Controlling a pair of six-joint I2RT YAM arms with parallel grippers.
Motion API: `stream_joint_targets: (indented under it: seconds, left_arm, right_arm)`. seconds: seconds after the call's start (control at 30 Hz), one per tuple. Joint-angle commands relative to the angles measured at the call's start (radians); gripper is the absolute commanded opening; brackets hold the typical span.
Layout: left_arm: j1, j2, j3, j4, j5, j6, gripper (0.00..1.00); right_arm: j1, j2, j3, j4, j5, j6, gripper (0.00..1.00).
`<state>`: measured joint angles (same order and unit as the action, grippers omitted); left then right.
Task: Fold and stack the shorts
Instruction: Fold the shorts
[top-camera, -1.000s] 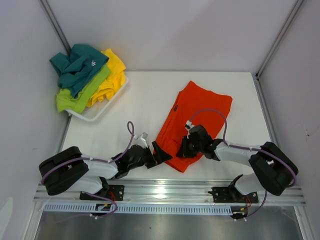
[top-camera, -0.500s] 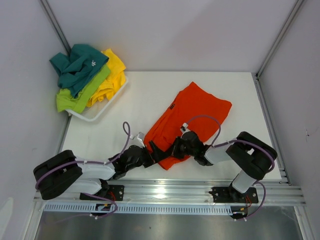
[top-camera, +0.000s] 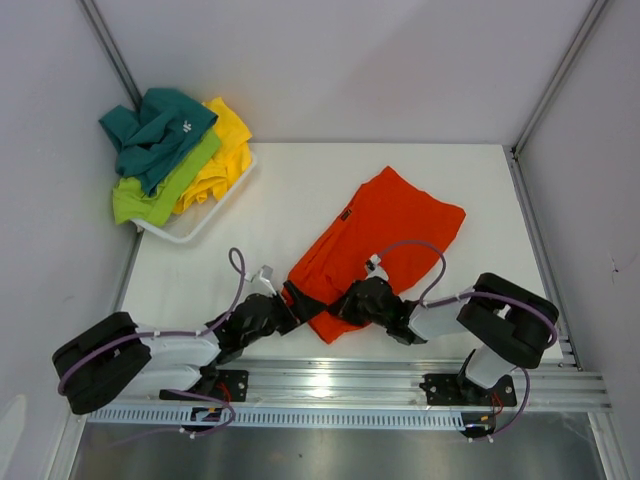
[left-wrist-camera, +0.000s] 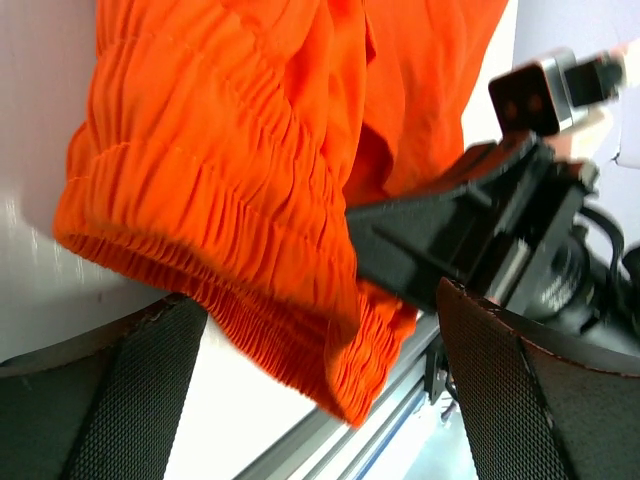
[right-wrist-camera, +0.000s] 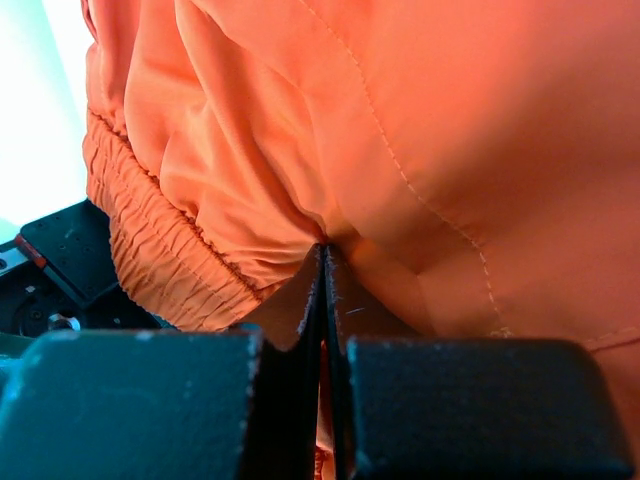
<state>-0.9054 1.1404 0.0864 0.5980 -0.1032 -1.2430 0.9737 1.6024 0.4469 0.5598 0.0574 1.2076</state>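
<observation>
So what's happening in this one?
Both arms are working the orange shorts, spread on the table. The right gripper is shut on a pinch of fabric near the waistband end; the left gripper is open, its fingers either side of the gathered waistband. The teal shorts, lime green shorts and yellow shorts sit heaped in the white tray at the far left, not yet folded.
</observation>
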Motion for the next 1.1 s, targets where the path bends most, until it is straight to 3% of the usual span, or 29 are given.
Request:
stream_joint_targets:
  seconds: [0.0,0.1,0.3,0.63,0.83,0.9,1.07]
  left_arm:
    - [0.026,0.028,0.021,-0.053,-0.064,0.063,0.98]
    - [0.069,0.068,-0.002,0.034,-0.027,0.074,0.96]
    - [0.105,0.176,-0.014,0.166,0.042,0.082,0.79]
    - [0.118,0.191,0.01,0.206,0.088,0.171,0.41]
    - [0.171,0.141,0.079,0.074,0.135,0.269,0.1]
    - [0.207,0.114,0.14,-0.084,0.161,0.312,0.01]
    - [0.281,0.088,0.346,-0.386,0.172,0.448,0.0]
  right_arm:
    - [0.072,-0.004,-0.022,-0.106,0.134,0.046,0.0]
    - [0.109,0.01,-0.001,-0.106,0.157,0.056,0.0]
    - [0.161,0.037,0.056,-0.121,0.183,0.035,0.0]
    - [0.175,0.05,0.093,-0.127,0.196,-0.003,0.0]
    - [0.175,-0.021,0.105,-0.233,0.229,-0.054,0.01]
    - [0.172,-0.091,0.108,-0.297,0.291,-0.108,0.04]
    - [0.096,-0.272,0.067,-0.394,0.348,-0.248,0.08]
